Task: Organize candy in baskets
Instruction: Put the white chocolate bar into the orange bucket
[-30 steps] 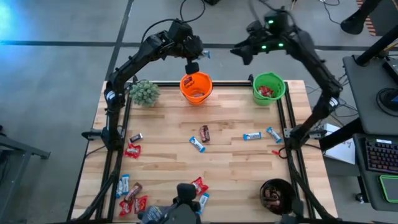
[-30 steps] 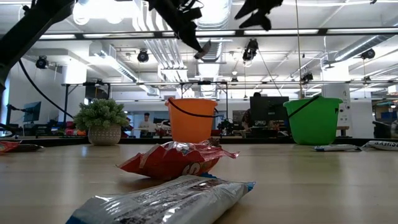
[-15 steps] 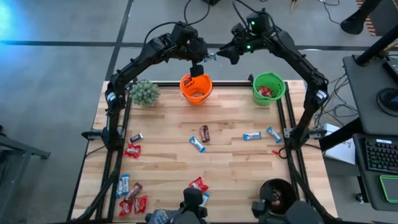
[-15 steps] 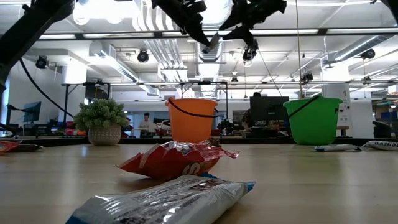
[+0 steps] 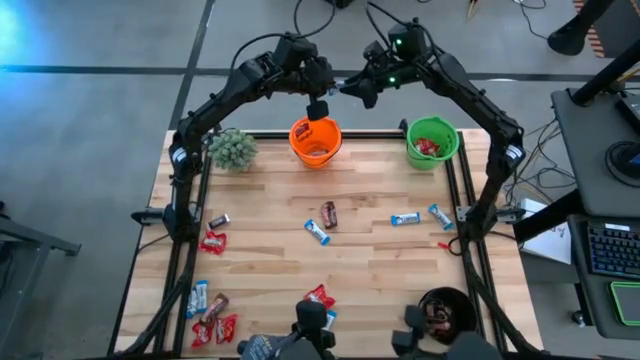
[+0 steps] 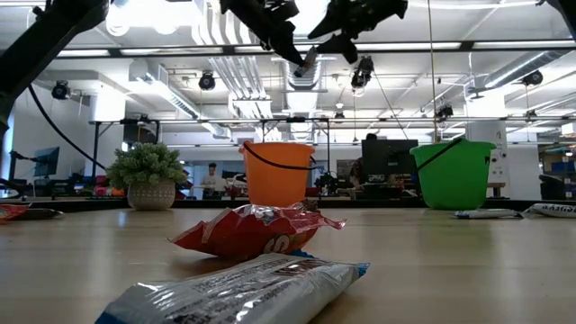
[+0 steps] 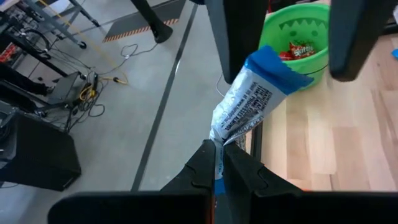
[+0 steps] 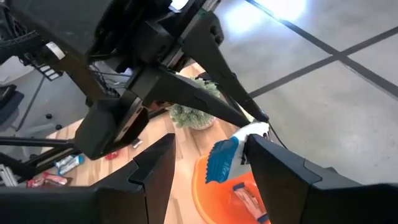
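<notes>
Two tools meet high above the orange basket point(image 5: 315, 140), a blue-and-white candy bar point(image 7: 252, 99) between them.
I have the left tool point(image 7: 217, 163) pinched shut on one end of the bar; my right tool point(image 8: 208, 162) stands partly open around its blue end, fingers not closed. Other candy lies scattered on the tabletop point(image 5: 370, 265), some in the green basket point(image 5: 432, 141).

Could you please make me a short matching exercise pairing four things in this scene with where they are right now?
Things:
1. blue-and-white candy bar
2. right claw
3. black basket
4. plant

Places:
A. far left corner of the table
B. near right corner of the table
C. pinched in the shut left claw above the orange basket
D. open around the bar's free end

Pairs: 1-C, 2-D, 3-B, 4-A
</notes>
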`<control>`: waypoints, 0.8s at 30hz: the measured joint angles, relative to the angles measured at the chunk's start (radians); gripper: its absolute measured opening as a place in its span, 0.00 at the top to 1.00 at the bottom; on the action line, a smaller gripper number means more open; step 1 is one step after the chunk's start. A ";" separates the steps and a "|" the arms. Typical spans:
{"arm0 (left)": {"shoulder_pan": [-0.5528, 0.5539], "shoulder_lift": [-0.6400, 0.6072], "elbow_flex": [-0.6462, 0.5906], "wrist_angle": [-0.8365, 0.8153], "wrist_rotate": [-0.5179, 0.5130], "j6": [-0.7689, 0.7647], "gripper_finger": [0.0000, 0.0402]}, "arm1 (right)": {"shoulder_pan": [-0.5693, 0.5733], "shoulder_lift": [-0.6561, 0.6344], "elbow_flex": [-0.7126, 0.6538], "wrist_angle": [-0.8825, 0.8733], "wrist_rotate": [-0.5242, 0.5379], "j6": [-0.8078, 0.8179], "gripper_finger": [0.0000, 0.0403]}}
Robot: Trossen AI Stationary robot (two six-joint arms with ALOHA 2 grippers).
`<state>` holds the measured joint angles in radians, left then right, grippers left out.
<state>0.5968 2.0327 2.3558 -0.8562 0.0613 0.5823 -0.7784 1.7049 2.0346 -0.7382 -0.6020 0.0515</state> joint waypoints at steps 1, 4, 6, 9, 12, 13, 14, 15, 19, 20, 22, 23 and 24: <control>0.000 0.000 0.000 0.000 0.000 0.000 1.00 | 0.000 0.004 0.000 0.003 0.000 0.002 0.52; 0.000 0.000 0.000 0.000 -0.002 0.000 1.00 | -0.001 0.011 0.000 0.011 0.008 0.003 0.52; 0.000 0.000 0.000 0.000 -0.003 0.000 1.00 | 0.000 0.012 0.000 0.010 0.055 0.006 0.52; -0.001 0.000 0.000 0.000 0.001 -0.001 1.00 | 0.000 0.013 0.000 -0.005 0.109 0.007 0.52; -0.002 -0.002 0.000 0.000 0.000 -0.001 1.00 | -0.001 0.014 0.000 -0.005 0.114 0.008 0.52; -0.003 -0.004 0.000 -0.001 0.000 -0.001 1.00 | -0.001 0.014 0.000 -0.005 0.115 0.008 0.52; -0.003 -0.007 0.000 -0.002 0.000 -0.001 1.00 | 0.000 0.014 0.000 -0.006 0.126 0.007 0.52; -0.003 -0.009 0.000 -0.004 0.000 -0.001 1.00 | 0.000 0.014 0.000 -0.009 0.143 0.002 0.52; -0.005 -0.019 0.000 0.008 -0.001 0.004 1.00 | 0.000 0.014 -0.011 -0.010 0.161 -0.018 0.52; -0.005 -0.020 0.000 0.015 0.000 0.004 1.00 | 0.000 0.014 -0.011 -0.006 0.161 -0.023 0.52; -0.005 -0.020 0.000 0.021 0.000 0.004 1.00 | 0.000 0.014 -0.012 0.005 0.160 -0.024 0.52; -0.005 -0.021 0.000 0.021 0.000 0.004 1.00 | 0.000 0.014 -0.013 0.011 0.160 -0.024 0.52; -0.005 -0.021 0.000 0.021 0.000 0.005 1.00 | 0.000 0.014 -0.013 0.016 0.160 -0.024 0.52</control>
<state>0.5921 2.0114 2.3558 -0.8349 0.0616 0.5869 -0.7788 1.7191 2.0220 -0.7221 -0.4421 0.0273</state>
